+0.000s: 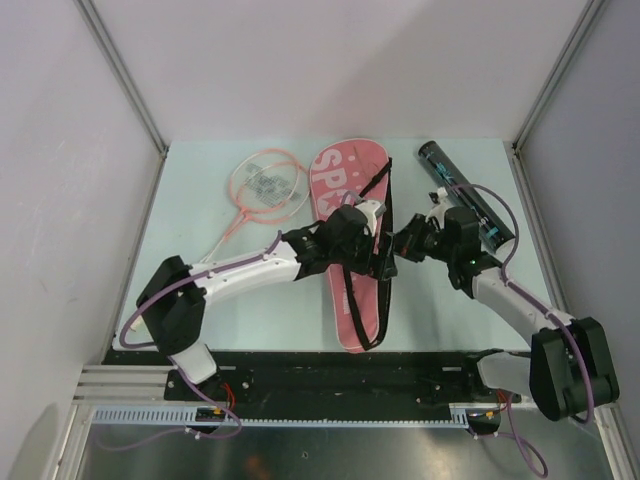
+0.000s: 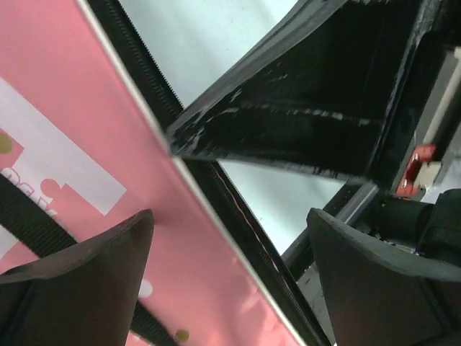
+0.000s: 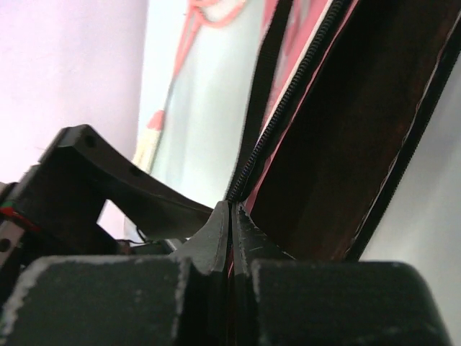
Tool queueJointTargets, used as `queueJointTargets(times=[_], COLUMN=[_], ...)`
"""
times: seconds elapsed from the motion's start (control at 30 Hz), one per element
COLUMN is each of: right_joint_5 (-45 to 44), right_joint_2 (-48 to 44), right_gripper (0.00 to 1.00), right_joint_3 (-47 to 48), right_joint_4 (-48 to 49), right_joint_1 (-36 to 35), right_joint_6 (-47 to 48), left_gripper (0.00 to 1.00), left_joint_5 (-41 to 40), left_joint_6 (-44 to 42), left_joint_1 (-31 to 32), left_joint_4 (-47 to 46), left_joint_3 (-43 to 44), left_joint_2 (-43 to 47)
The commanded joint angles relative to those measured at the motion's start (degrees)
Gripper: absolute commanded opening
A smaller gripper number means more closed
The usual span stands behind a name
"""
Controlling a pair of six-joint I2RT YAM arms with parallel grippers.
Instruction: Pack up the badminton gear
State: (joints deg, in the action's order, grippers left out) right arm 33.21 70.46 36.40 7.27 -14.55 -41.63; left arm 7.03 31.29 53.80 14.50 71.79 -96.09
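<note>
The long pink racket cover [image 1: 345, 300] lies lengthwise in the middle of the table, white letters at its far end and a black strap [image 1: 385, 200] across it. My right gripper [image 3: 230, 205] is shut on the cover's zip edge [image 3: 288, 101], with pink cloth pinched between the fingers. My left gripper [image 2: 230, 216] hovers open just above that same edge [image 2: 238, 209], and nothing is between its fingers. Two pink-white rackets lie at the far left, with small pale things on their strings. The black tube [image 1: 466, 195] lies at the far right.
Both wrists meet over the cover's right side [image 1: 385, 245], close to each other. The right gripper's finger [image 2: 302, 122] fills the top of the left wrist view. Walls and metal posts [image 1: 120, 75] enclose the table on three sides.
</note>
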Motion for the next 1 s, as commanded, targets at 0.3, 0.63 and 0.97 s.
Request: queueJointTargets(times=[0.3,0.63,0.97], right_joint_5=[-21.3,-19.3,8.9], right_joint_2=[-4.8,-6.4,5.7], right_gripper=[0.00,0.99,0.95], right_joint_3=[-0.6,6.3,10.6], right_joint_4=[11.0,-3.1,-2.8], right_joint_1=[-13.5,-8.6,13.2], right_joint_6=[-19.0,-4.2,11.3], left_gripper=[0.56,0.00,0.00], left_joint_5=[-15.4,-18.9,-12.9], left_joint_6=[1.0,0.2,2.0], left_joint_1=[1.0,0.9,0.4], left_joint_4=[-1.4,-1.2,-7.6], left_joint_3=[-7.0,-8.3,-14.5], left_joint_2=[7.8,10.6,19.0])
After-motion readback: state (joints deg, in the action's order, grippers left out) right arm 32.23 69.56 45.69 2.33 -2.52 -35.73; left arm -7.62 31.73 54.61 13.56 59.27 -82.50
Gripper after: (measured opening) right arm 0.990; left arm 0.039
